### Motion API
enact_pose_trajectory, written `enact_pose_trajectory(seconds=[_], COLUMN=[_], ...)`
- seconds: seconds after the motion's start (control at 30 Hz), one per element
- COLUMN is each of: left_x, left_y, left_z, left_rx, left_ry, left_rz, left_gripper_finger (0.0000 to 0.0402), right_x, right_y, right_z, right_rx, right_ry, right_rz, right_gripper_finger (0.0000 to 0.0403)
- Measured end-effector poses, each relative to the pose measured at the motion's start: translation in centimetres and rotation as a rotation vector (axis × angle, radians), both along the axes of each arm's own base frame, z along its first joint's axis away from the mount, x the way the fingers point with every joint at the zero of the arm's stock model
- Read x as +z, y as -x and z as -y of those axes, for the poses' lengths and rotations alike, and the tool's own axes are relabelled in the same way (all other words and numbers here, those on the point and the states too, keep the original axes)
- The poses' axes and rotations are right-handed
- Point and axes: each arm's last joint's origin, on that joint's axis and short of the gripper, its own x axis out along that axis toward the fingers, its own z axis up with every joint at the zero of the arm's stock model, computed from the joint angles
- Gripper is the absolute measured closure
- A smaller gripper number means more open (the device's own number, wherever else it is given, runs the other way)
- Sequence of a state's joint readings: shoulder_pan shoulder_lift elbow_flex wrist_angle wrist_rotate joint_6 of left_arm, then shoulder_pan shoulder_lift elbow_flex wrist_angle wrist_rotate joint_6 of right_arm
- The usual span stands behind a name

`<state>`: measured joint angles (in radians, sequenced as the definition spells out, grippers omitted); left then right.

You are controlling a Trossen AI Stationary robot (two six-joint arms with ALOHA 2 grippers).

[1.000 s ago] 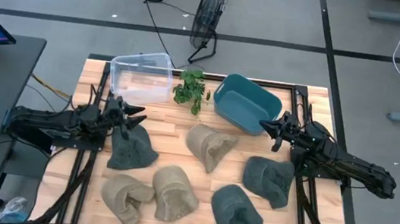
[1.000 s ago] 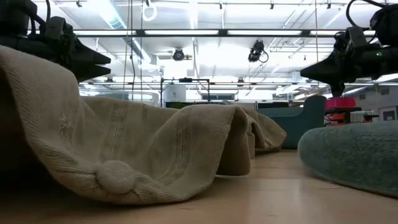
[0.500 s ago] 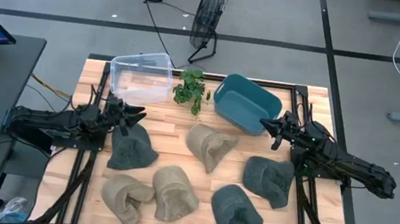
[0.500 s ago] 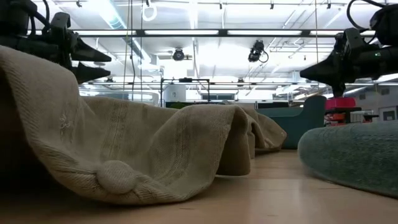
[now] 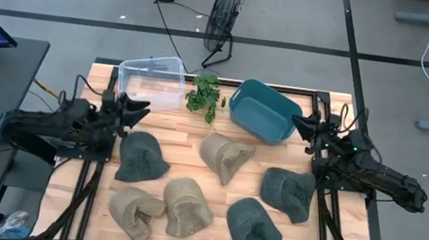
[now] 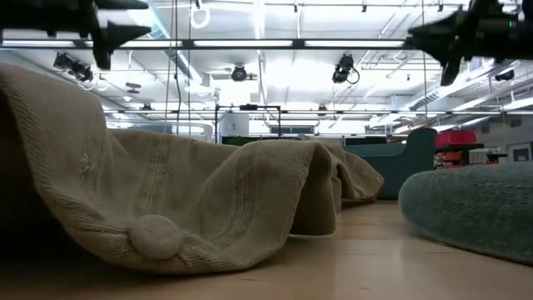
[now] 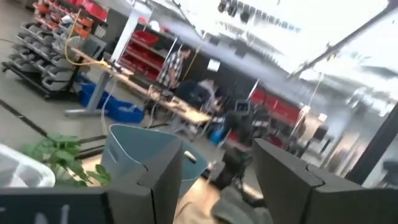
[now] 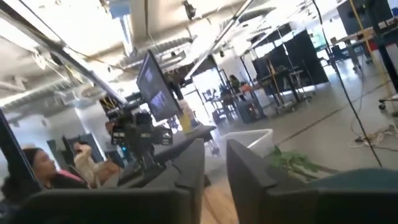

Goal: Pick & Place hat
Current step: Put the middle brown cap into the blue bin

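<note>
Grippers just pulled up and back: left gripper (image 5: 135, 109) now sits clear above the dark green hat (image 5: 142, 159), fingers apart and empty. Right gripper (image 5: 302, 126), narrow gap, empty too, so no hat's picked yet.

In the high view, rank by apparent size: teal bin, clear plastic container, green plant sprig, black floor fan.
1. Teal plastic bin and clear plastic container: look alike, no ranking.
2. Black floor fan, though it stands beyond the table, so unsure.
3. Green plant sprig.
</note>
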<state>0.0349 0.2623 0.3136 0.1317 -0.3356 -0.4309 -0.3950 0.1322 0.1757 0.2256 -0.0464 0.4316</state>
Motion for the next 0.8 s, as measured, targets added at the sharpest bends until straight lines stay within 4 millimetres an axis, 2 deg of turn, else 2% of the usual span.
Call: enact_pose_trajectory(seconds=[0.2,0.4,0.63,0.73,0.8], left_x=[4.5,8.2,10.3,10.5,10.5], left_y=[-1.4,-2.4,-2.7,-2.7,-2.7], left_z=[0.0,0.0,0.0,0.0,0.0], left_rx=[-0.002,-0.012,-0.009,-0.009,-0.009], left_ry=[-0.026,-0.091,-0.138,-0.137,-0.138], left_rz=[-0.173,-0.278,-0.297,-0.296,-0.295], left_gripper_finger=[0.0205,0.0205,0.0205,0.0205,0.0205], right_x=[5.6,8.5,9.3,7.8,6.1], right_y=[-1.1,-5.2,-11.2,-13.7,-15.2], right_z=[0.0,0.9,1.3,1.1,0.7], right_rx=[0.122,0.271,0.405,0.474,0.528], right_ry=[0.149,0.188,0.332,0.404,0.430], right_rz=[-0.118,-0.352,-0.524,-0.637,-0.713], right_gripper_finger=[0.0270,0.0230,0.0191,0.0180,0.0176])
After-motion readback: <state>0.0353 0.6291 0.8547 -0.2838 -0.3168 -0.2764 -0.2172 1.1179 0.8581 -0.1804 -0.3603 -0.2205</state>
